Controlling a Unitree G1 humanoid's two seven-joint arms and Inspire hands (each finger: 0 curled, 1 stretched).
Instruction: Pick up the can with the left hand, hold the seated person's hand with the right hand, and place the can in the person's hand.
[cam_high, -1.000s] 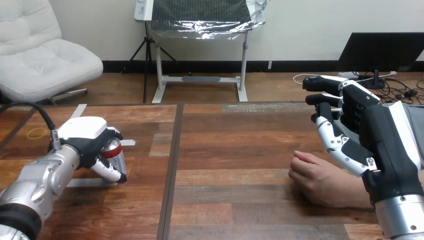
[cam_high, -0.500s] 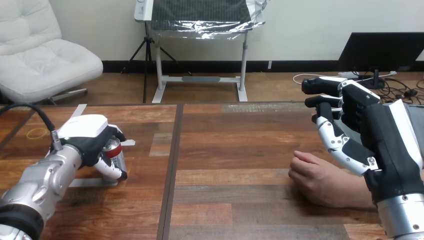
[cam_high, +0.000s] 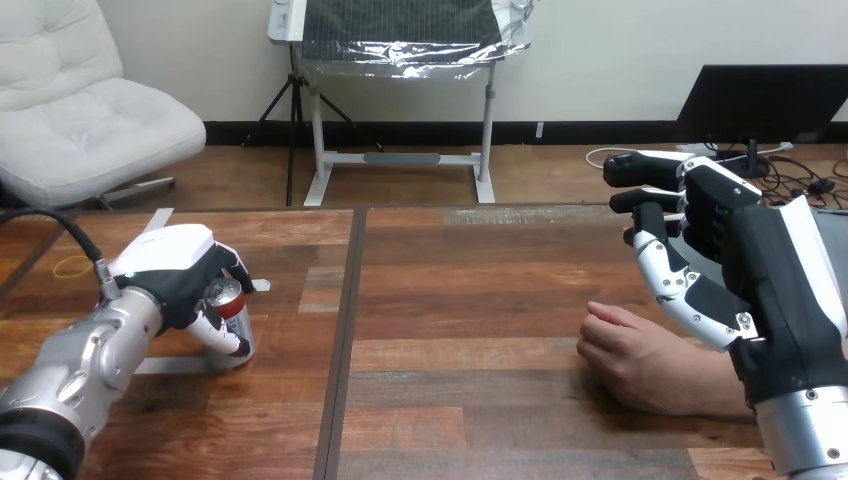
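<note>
A yellow band (cam_high: 72, 266) lies at the wooden desk's (cam_high: 460, 300) far left. Beside it, the left hand (cam_high: 170, 272) is curled round the can (cam_high: 232, 312), which stands on the surface. At right, the person's hand (cam_high: 640, 365) rests on the desk. The right hand (cam_high: 750, 270) hovers above it, fingers loosely extended, holding nothing.
</note>
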